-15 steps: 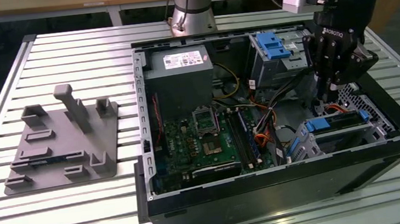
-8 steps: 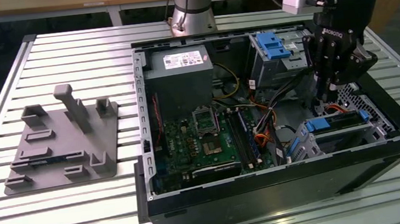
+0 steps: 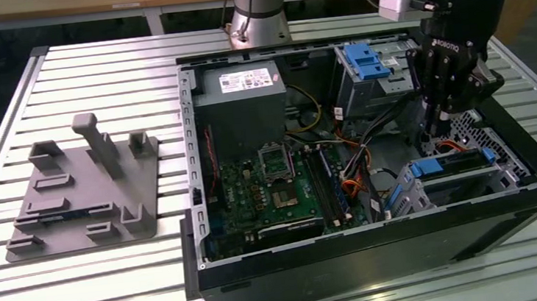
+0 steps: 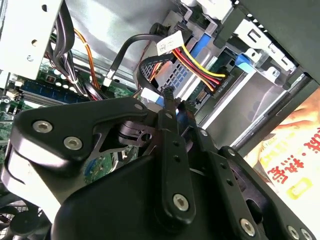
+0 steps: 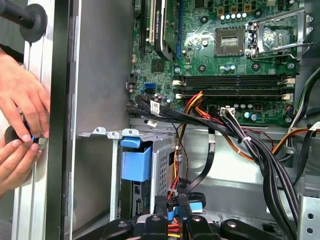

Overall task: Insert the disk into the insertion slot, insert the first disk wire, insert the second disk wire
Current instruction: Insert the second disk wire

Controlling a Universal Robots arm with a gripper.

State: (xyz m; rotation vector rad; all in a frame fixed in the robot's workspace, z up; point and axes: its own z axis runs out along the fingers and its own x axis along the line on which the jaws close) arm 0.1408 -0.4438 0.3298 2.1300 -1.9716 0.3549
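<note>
Lower right in the exterior view, the open black computer case [image 3: 359,275] shows the grey perforated insertion slot [image 3: 408,190] already holding the blue-framed silver disk [image 3: 452,166]. A wire plug should probably go in square, clear of the yellow-and-red wire bundle [image 4: 200,66]. The black gripper [image 3: 436,130] hangs just behind the disk, fingers [image 4: 167,115] nearly together. They most likely pinch a wire plug.

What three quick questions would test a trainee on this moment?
1. True or false: the grey fixture plate lies on the table, outside the computer case.
2. The hand is nearest to: A) the fixture plate, B) the insertion slot, C) the table outside the case.
3. What colour is the carrier framing the disk?
Key: 1 true. 2 B. 3 blue.
</note>
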